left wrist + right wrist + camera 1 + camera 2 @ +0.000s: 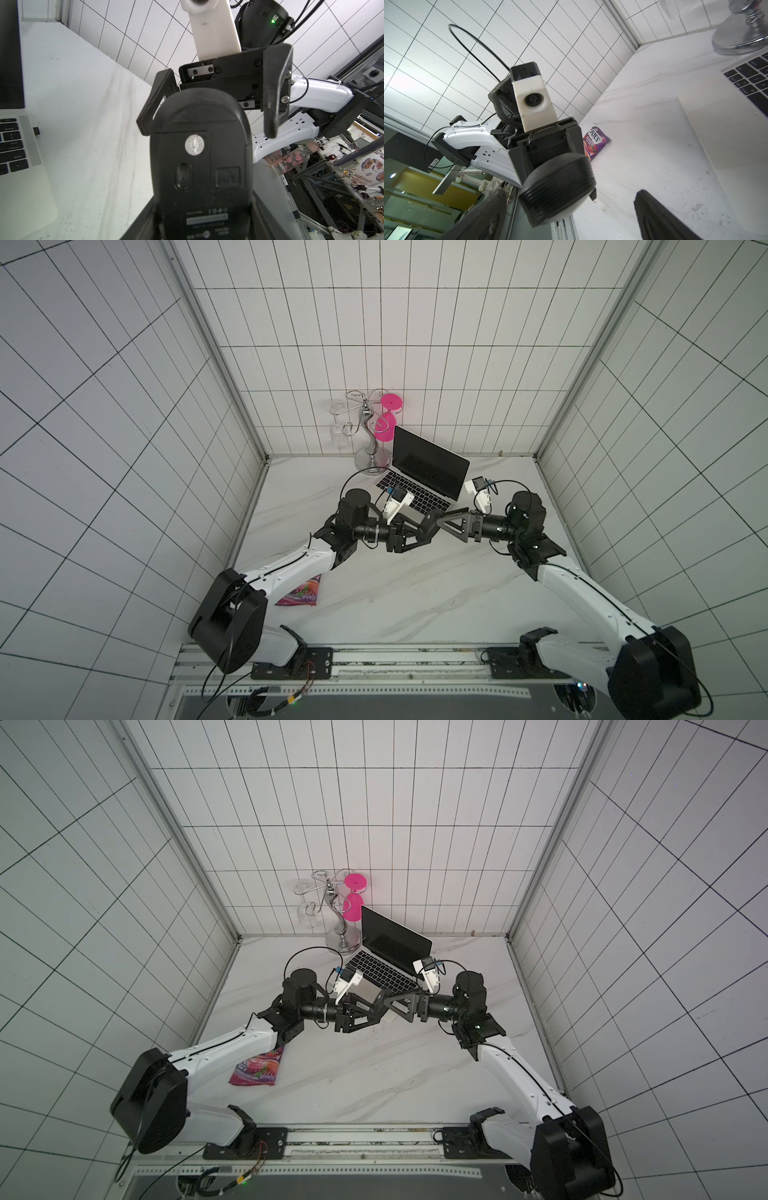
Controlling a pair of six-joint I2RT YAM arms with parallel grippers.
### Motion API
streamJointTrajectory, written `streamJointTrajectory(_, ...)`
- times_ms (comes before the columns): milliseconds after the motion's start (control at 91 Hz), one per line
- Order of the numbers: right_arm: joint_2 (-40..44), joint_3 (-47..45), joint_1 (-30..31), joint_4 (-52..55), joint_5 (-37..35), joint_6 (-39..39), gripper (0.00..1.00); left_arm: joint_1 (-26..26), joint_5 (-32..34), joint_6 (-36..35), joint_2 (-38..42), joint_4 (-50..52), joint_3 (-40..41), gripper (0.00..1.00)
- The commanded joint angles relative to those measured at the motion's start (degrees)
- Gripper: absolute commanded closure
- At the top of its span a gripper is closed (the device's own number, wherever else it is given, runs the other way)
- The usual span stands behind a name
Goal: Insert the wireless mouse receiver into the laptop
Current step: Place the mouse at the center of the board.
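The left end effector (419, 533) pinches the mouse (200, 166) underside exposed for the spread right end effector (440, 520); the receiver (36, 131) seemingly sits plugged into the laptop (27, 197).

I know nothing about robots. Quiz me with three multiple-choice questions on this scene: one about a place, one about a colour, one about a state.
1. Where is the tiny black dongle? A on the keyboard; B sticking out of the side of the laptop; C on the screen.
2. What colour is the mouse? A white; B pink; C black.
3. The laptop's lid is: A open; B shut; C removed.
Answers: B, it juts from the side edge; C, its underside shows black; A, the screen stands up.
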State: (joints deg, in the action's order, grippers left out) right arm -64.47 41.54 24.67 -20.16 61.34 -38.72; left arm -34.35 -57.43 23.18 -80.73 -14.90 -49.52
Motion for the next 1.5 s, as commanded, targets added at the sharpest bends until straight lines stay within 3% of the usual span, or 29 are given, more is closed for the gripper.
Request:
streamJointTrajectory(0,-1.2,1.6,2.0,-2.5,1.5,-0.8,0.01,-0.3,-2.4,1.9,1.5,-3.7,0.6,0.91)
streamJointTrajectory(121,-2.7,2.5,3.6,-3.9,1.6,-1.2,0.08,-0.3,-3.6,1.9,1.6,-3.6,1.0,0.91)
streamJointTrajectory(374,-3.4,2.8,4.7,-3.1,3.3,-0.7,0.49,-0.2,-3.6,0.8,1.7,-1.3,1.6,0.89)
streamJointTrajectory(407,-3.2,2.7,4.8,-1.7,3.2,0.0,0.53,0.0,-2.7,0.6,1.8,-1.1,1.9,0.81)
streamJointTrajectory(506,-2.3,3.5,4.3,10.1,-0.9,6.6,0.59,1.4,3.6,0.4,4.2,-0.2,4.4,0.24)
streamJointTrajectory(539,-2.2,4.3,4.1,17.4,-3.8,9.7,0.60,2.5,6.5,0.1,6.0,0.9,5.6,0.10)
streamJointTrajectory(583,-2.4,6.2,4.1,25.9,-10.2,16.1,0.62,4.5,10.8,-1.0,8.8,3.7,7.1,0.03)
streamJointTrajectory(693,-6.7,11.0,6.2,46.7,-29.6,28.6,0.64,9.7,24.9,-4.4,16.3,16.4,8.4,0.01)
streamJointTrajectory(781,-12.7,15.0,9.1,55.8,-43.3,31.7,0.67,13.0,37.2,-7.3,20.9,24.7,8.4,0.01)
streamJointTrajectory(880,-19.3,19.0,12.8,61.6,-52.3,32.2,0.69,17.5,41.6,-6.2,23.6,27.6,9.3,0.01)
streamJointTrajectory(1022,-28.3,23.9,20.1,68.8,-63.4,34.1,0.69,21.9,46.7,-0.7,24.6,27.2,11.7,0.01)
streamJointTrajectory(1132,-32.6,26.0,23.5,69.6,-64.1,35.4,0.66,22.5,52.1,1.5,23.7,25.6,13.0,0.01)
streamJointTrajectory(1330,-36.4,26.3,25.3,67.2,-59.4,36.0,0.29,23.1,63.6,2.6,19.3,19.8,14.3,0.01)
streamJointTrajectory(1484,-32.7,22.7,24.8,61.6,-55.8,34.0,0.14,25.6,71.8,1.7,14.8,14.4,14.6,0.01)
